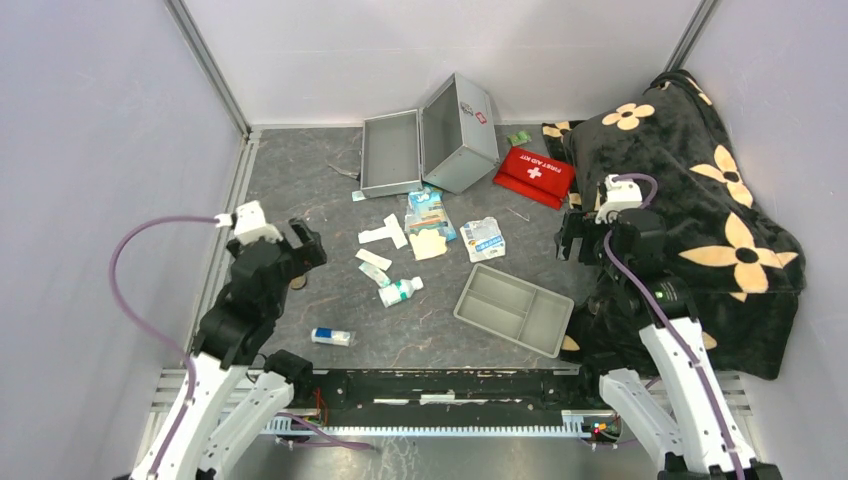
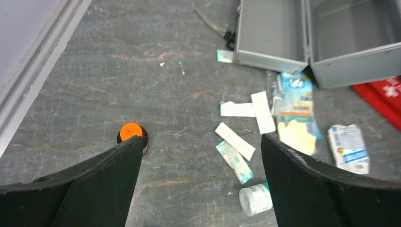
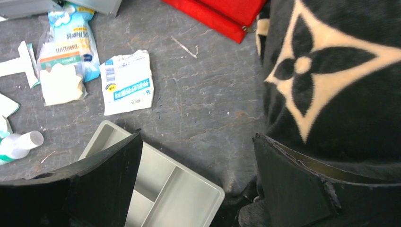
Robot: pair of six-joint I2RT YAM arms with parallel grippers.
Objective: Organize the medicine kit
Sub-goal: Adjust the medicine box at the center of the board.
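Overhead and wrist views of a dark grey table (image 1: 300, 180) strewn with first-aid supplies. At the left, the left gripper (image 1: 303, 246) hangs over the table with its jaws spread wide and nothing between them. In the left wrist view, a small round object with an orange top (image 2: 131, 132) lies on the table just by its left finger. Near the front edge sits a small white and blue roll (image 1: 331, 337). Toward the middle lie several white plaster strips (image 1: 385, 235) and a small white bottle with a green label (image 1: 400, 291), on its side. At the far middle of the table is the medicine kit (image 1: 430, 145), a silver-grey metal case lying open with its two halves spread side by side. Just in front of it are a blue and white packet (image 1: 430, 210), a cream pad (image 1: 428, 245) and a crumpled white and blue packet (image 1: 483, 238). Nearer the front, right of centre, a shallow grey divided tray (image 1: 515, 308) sits at an angle. Beside the case on its right lies a flat red first-aid pouch (image 1: 534, 175) with a white cross. The right gripper (image 1: 585, 240) hovers at the left edge of a black blanket with cream flowers (image 1: 700, 180), its jaws also wide apart and holding nothing.
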